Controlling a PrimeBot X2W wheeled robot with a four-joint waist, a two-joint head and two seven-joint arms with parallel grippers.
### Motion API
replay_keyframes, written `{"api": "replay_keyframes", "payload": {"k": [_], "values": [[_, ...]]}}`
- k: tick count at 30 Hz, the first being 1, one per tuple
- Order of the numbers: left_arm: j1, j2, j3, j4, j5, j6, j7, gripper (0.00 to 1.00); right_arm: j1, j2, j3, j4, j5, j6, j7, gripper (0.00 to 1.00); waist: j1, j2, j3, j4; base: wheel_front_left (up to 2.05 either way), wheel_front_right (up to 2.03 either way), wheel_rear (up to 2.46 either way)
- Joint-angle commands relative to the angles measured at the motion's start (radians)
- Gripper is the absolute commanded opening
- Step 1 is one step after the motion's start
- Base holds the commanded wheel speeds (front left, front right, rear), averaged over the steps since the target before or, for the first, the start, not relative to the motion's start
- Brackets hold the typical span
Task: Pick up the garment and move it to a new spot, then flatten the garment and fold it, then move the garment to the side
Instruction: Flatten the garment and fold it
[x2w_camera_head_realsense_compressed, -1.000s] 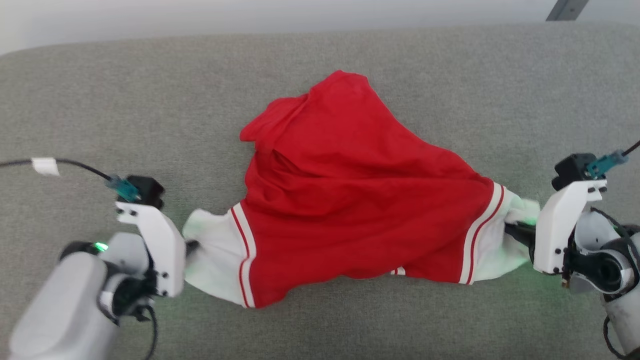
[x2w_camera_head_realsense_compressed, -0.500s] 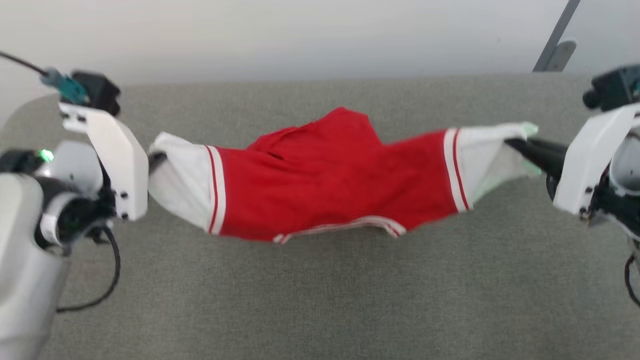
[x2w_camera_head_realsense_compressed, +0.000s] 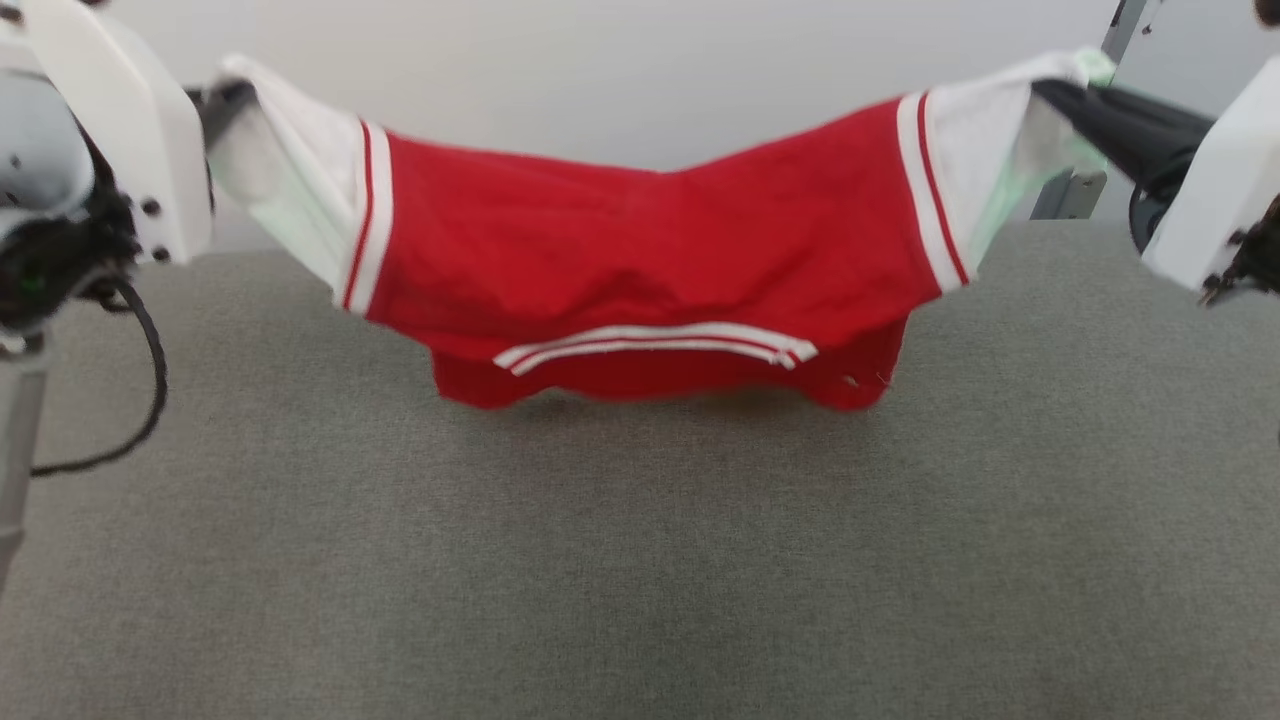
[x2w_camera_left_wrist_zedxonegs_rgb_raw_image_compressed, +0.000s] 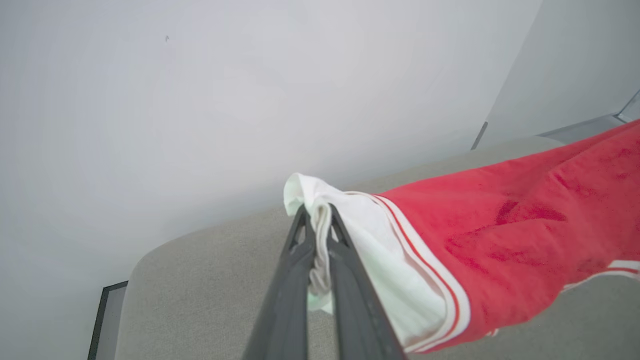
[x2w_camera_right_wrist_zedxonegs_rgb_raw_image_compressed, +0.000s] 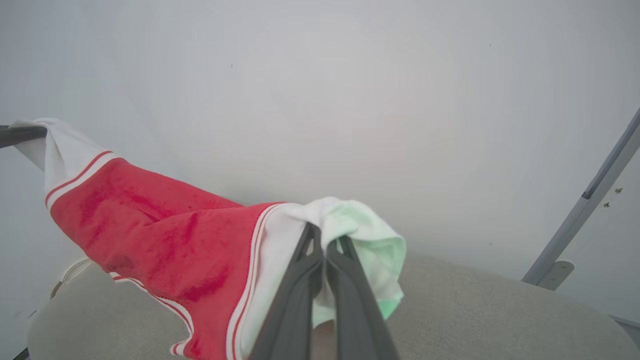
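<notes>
The garment (x2w_camera_head_realsense_compressed: 640, 250) hangs in the air above the far half of the tabletop (x2w_camera_head_realsense_compressed: 640, 560), stretched sideways between the two claws like a hammock. The left claw (x2w_camera_head_realsense_compressed: 225, 100) is high above the tabletop's far left corner. Its two dark fingers are pinched nearly together on the bunched white cloth of the left sleeve end (x2w_camera_head_realsense_compressed: 290, 200). The left wrist view shows that cloth squeezed into the narrow slit between them. The right claw (x2w_camera_head_realsense_compressed: 1050, 92) is at about the same height above the tabletop's far right side. It is clamped tight on the right sleeve end (x2w_camera_head_realsense_compressed: 985, 150), and a wad of white cloth tinted pale green bulges past its tips.

Between the claws the red body sags in the middle, so the upper edge dips into a shallow V. Its lower part hangs doubled, with a white-and-red stripe band (x2w_camera_head_realsense_compressed: 655, 342) running across the front. The lowest red fold sits close over the tabletop and casts a thin shadow on the grey cloth. I cannot tell whether it touches.

A pale wall (x2w_camera_head_realsense_compressed: 620, 70) rises beyond the tabletop's far edge. A grey metal post (x2w_camera_head_realsense_compressed: 1075, 195) stands beyond its far right corner. A black cable (x2w_camera_head_realsense_compressed: 150, 380) loops down over its left edge.
</notes>
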Motion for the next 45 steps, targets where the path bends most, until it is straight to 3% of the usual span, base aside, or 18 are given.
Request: {"api": "replay_keyframes", "payload": {"k": [1,10,19,25,30,31,32,37,45], "values": [[-0.024,0.002,0.006,0.008,0.012,-0.002,-0.01,0.0,-0.021,0.0,0.001,-0.003,-0.005,0.0,-0.01,0.0,0.0,0.0,-0.003,-0.001,0.0,0.0,0.0],[-0.13,-0.005,-0.002,0.064,0.048,-0.031,-0.083,0.0,-0.111,-0.024,0.053,0.023,-0.026,0.0,-0.077,0.0,0.0,0.0,0.009,-0.003,0.0,0.0,0.0],[-0.227,-0.032,-0.035,0.186,0.124,-0.068,-0.281,0.0,-0.255,-0.043,0.16,0.186,-0.093,0.0,-0.275,0.0,0.0,0.0,0.118,-0.009,0.0,0.0,0.0],[-0.382,-0.06,-0.052,0.3,0.212,-0.08,-0.516,0.0,-0.427,-0.017,0.218,0.362,-0.235,0.0,-0.535,0.0,0.0,0.0,0.224,-0.011,0.0,0.0,0.0],[-0.512,-0.087,-0.07,0.383,0.294,-0.086,-0.782,0.0,-0.563,0.013,0.218,0.512,-0.4,0.0,-0.825,0.0,0.0,0.0,0.288,-0.004,0.0,0.0,0.0],[-0.541,-0.098,-0.076,0.407,0.317,-0.086,-0.891,0.0,-0.604,0.025,0.206,0.562,-0.469,0.0,-0.929,0.0,0.0,0.0,0.306,0.001,0.0,0.0,0.0],[-0.55,-0.105,-0.077,0.424,0.322,-0.087,-0.94,0.0,-0.611,0.033,0.203,0.594,-0.495,0.0,-0.963,0.0,0.0,0.0,0.313,0.003,0.0,0.0,0.0],[-0.509,-0.112,-0.1,0.513,0.316,-0.091,-1.031,0.0,-0.605,0.06,0.249,0.685,-0.517,0.0,-1.002,0.0,0.0,0.0,0.328,0.011,0.0,0.0,0.0],[-0.342,-0.137,-0.152,0.67,0.229,-0.095,-1.056,0.0,-0.456,0.057,0.385,0.753,-0.366,0.0,-0.932,0.0,0.0,0.0,0.342,0.027,0.0,0.0,0.0]]}}
